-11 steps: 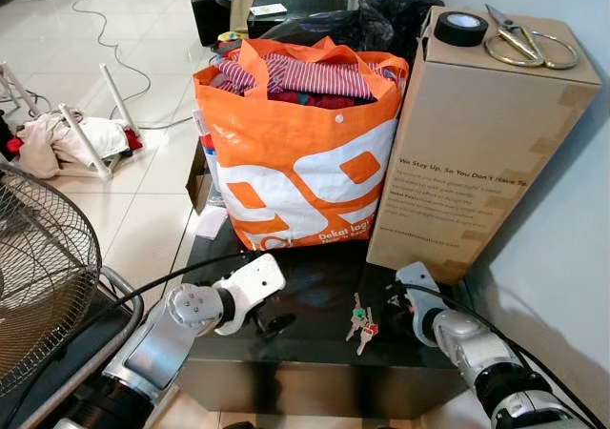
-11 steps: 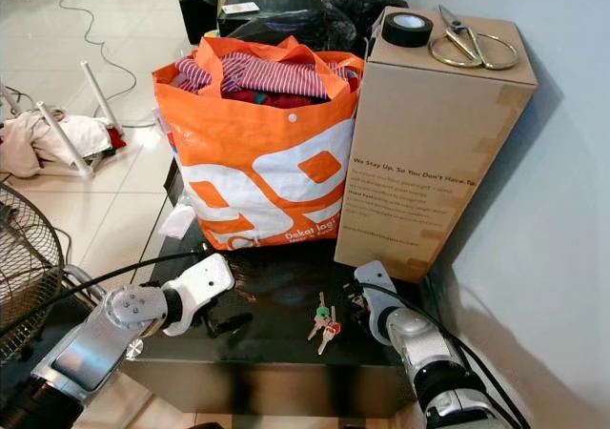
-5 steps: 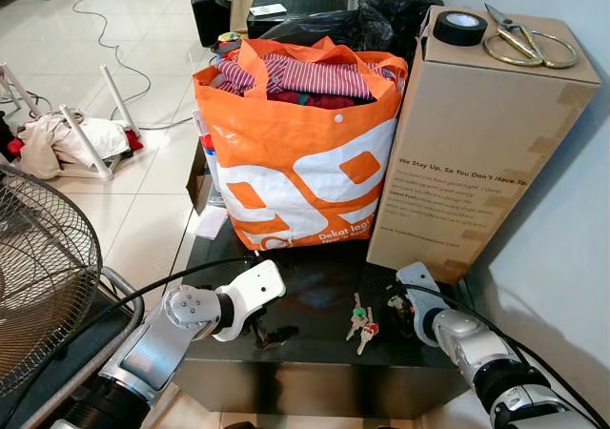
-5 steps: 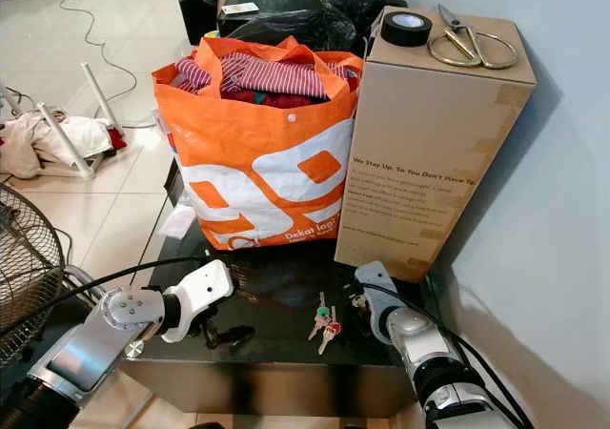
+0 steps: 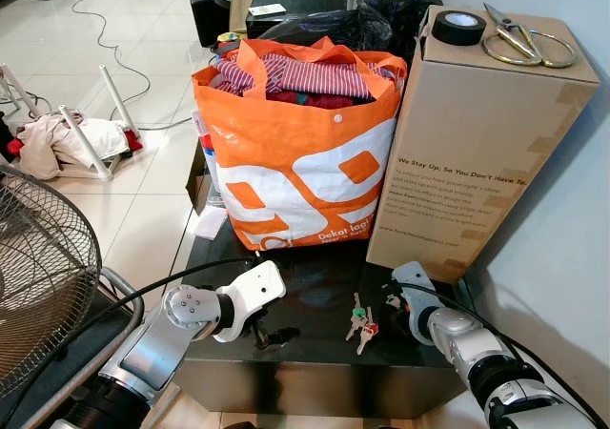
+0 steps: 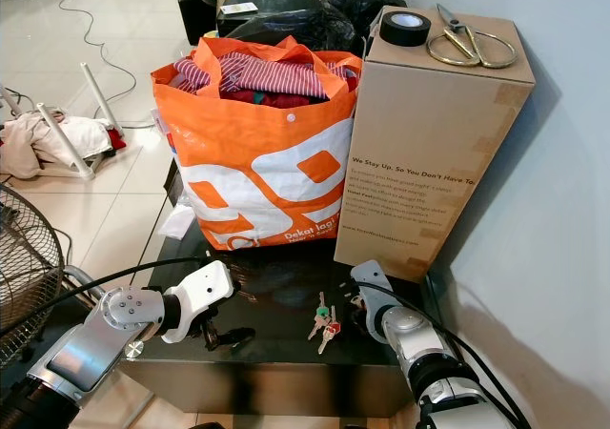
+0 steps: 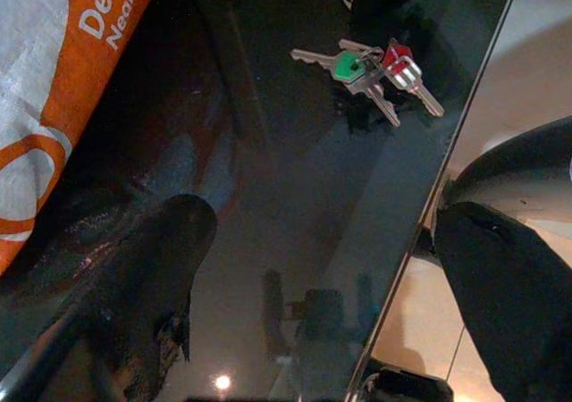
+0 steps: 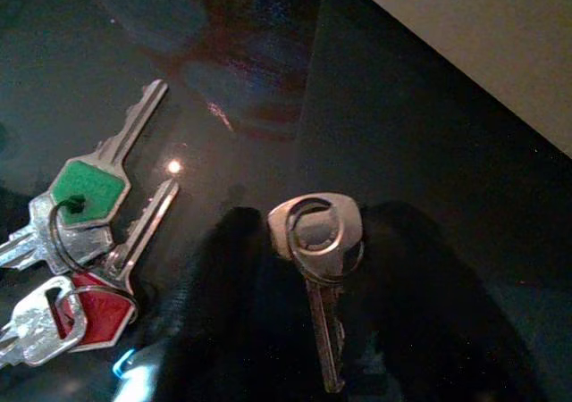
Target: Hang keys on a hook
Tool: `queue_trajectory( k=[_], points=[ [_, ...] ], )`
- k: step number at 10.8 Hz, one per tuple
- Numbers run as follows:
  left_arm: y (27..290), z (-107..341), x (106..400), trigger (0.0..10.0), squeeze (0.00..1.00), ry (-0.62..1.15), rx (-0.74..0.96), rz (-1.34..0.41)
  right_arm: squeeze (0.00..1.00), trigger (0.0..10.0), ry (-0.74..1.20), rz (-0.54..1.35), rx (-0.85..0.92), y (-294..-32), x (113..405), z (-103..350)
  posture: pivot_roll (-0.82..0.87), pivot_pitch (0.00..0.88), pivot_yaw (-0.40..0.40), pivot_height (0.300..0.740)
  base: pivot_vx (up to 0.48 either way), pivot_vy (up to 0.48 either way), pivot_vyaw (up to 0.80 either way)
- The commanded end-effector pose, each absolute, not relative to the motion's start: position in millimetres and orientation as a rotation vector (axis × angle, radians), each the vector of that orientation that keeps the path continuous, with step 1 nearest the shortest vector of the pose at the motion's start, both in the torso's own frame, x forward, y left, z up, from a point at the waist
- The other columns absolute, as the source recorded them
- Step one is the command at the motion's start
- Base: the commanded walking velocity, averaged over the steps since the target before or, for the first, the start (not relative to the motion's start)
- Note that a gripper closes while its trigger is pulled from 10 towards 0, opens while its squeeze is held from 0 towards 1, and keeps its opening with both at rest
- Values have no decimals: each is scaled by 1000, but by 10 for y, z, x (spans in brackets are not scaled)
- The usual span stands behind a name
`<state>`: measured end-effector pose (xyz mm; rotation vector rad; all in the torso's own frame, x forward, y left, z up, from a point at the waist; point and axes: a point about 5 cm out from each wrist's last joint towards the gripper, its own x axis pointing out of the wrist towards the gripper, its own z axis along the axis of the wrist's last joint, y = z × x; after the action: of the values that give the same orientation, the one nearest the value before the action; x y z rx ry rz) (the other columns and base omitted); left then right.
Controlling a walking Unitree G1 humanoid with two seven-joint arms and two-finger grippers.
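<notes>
While the right gripper [image 8: 308,330] pinches a single key [image 8: 317,241] between its fingers, the key bunch [image 5: 361,318] lies just beside it on the glossy black table [image 5: 315,353]. Light, stiff and slippery, the bunch looks best hooked by its ring.

The left gripper [image 7: 313,268] hangs spread apart.

Bright room, dim glare-spotted wrist views

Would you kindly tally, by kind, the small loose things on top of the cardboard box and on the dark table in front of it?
Black roll of tape: 1
Gold-handled scissors: 1
Bunch of keys with green and red heads: 1
Single silver key: 1
Total: 4
</notes>
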<state>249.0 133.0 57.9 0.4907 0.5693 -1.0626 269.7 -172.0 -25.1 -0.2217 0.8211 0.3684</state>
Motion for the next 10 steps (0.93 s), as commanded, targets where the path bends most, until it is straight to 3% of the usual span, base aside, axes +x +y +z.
queue_trajectory(
  k=[1, 10],
  points=[
    [1377, 594, 2517, 10000, 0, 569, 493, -1049, 0, 0, 823, 356, -219, -1727, 2717, -243, -76, 0, 51, 740, 0, 0, 0],
    [1377, 590, 2539, 10000, 0, 570, 495, -1050, 0, 0, 735, 378, -220, -1853, 2794, -92, -85, 0, 60, 740, 0, 0, 0]
  ],
)
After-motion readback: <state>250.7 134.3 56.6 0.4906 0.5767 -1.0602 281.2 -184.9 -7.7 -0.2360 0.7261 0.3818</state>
